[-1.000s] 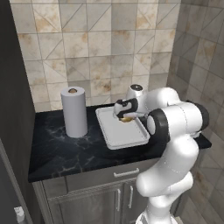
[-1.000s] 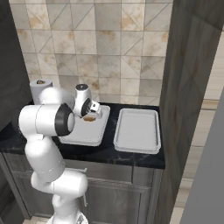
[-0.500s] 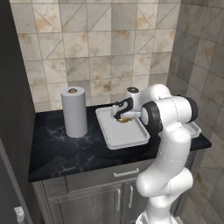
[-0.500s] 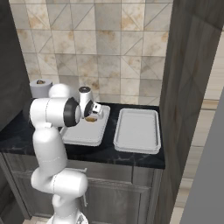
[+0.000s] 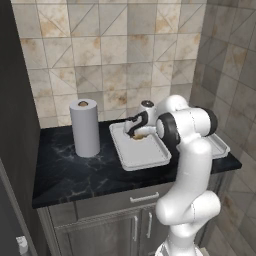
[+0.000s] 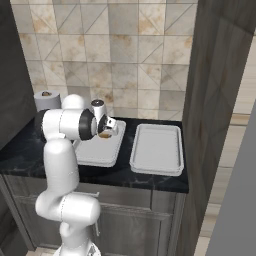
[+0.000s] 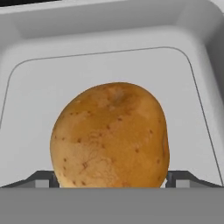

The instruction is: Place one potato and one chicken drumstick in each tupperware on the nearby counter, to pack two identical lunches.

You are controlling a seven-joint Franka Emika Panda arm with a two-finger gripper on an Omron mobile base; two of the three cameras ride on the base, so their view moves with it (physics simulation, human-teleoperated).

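1. Two tupperware containers stood side by side on the dark counter (image 5: 75, 175). The left tupperware (image 5: 145, 159) sat just beside the paper towel roll (image 5: 84, 127); the right tupperware (image 6: 156, 148) lay further along, toward the dark side panel.
2. The gripper (image 5: 133, 129) was low over the far end of the left tupperware. In the hand view the potato (image 7: 110, 136) sat between the two dark fingertips (image 7: 43, 179), over the container's pale floor (image 7: 39, 92).
3. The jaws stood wide, one to each side of the potato. Whether they were pressing on it or had let it go could not be told; nor whether the potato rested on the floor or hung just above it.
4. The right tupperware appeared empty in the right base view.
5. No chicken drumstick was seen on the counter or in either container.
6. Judgement: the task was at an early stage. At best one potato had reached the first container. A second potato and both drumsticks were outstanding, and their source lay outside these views
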